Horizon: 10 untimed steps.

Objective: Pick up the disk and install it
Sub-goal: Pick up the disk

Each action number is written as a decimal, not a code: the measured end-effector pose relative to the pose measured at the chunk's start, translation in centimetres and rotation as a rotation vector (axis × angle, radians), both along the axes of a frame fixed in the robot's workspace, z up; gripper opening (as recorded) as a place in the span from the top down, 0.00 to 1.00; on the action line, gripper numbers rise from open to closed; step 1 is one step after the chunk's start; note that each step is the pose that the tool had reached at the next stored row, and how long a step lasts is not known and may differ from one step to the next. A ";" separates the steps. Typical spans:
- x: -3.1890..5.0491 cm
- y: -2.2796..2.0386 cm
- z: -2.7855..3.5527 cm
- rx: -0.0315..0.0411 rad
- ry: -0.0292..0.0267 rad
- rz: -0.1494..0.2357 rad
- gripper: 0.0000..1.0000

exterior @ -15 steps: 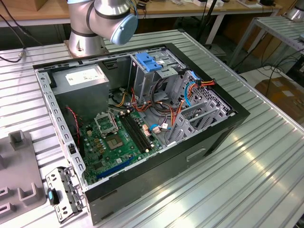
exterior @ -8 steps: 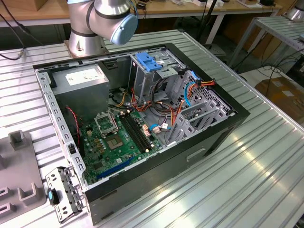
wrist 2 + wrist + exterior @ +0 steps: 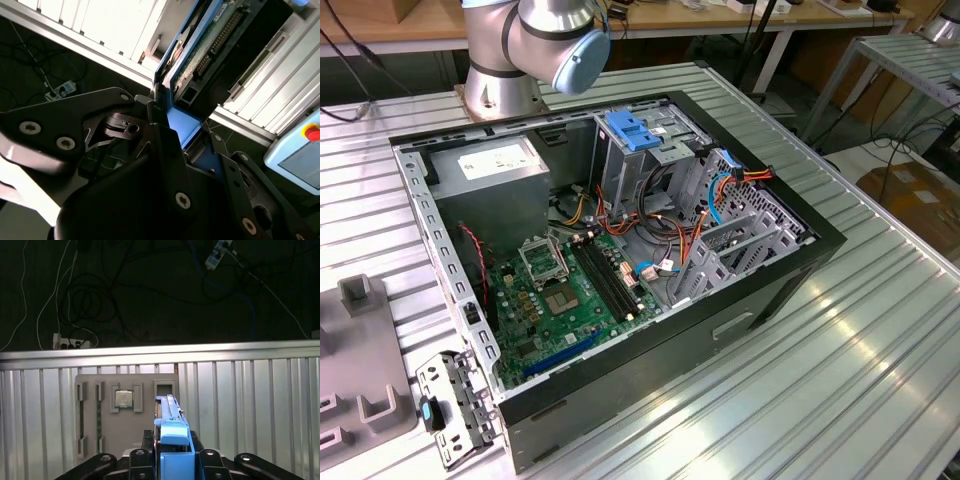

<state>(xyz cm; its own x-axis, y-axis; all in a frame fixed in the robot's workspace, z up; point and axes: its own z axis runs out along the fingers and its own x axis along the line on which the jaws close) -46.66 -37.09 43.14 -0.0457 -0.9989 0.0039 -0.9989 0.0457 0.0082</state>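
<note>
The disk (image 3: 172, 432) stands on edge between the black fingers of my gripper (image 3: 172, 455), which is shut on it. Its blue plastic rail faces the first wrist view. In the second wrist view the disk (image 3: 200, 50) shows its green circuit board side and a blue rail, clamped in the gripper (image 3: 172, 130). It hangs above the slatted metal table (image 3: 250, 405), near a grey fixture tray (image 3: 90, 425). In the exterior view the open computer case (image 3: 800, 265) lies on its side, and a grey drive cage (image 3: 670, 165) with a blue latch (image 3: 632, 132) sits at its far end.
Inside the case are a green motherboard (image 3: 560, 290), a grey power supply box (image 3: 495, 165) and loose cables (image 3: 720, 190). The arm's base (image 3: 505, 85) stands behind the case. A grey tray (image 3: 360, 370) and a metal bracket (image 3: 455, 400) lie at the exterior view's left. A processor chip (image 3: 123, 399) rests in the tray.
</note>
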 end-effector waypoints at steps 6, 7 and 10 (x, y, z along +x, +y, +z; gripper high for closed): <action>0.00 0.00 0.54 0.0000 0.0000 0.000 0.63; 0.00 0.00 0.64 0.0000 -0.0001 0.000 0.63; 0.00 0.00 1.00 -0.0001 -0.0001 0.000 0.63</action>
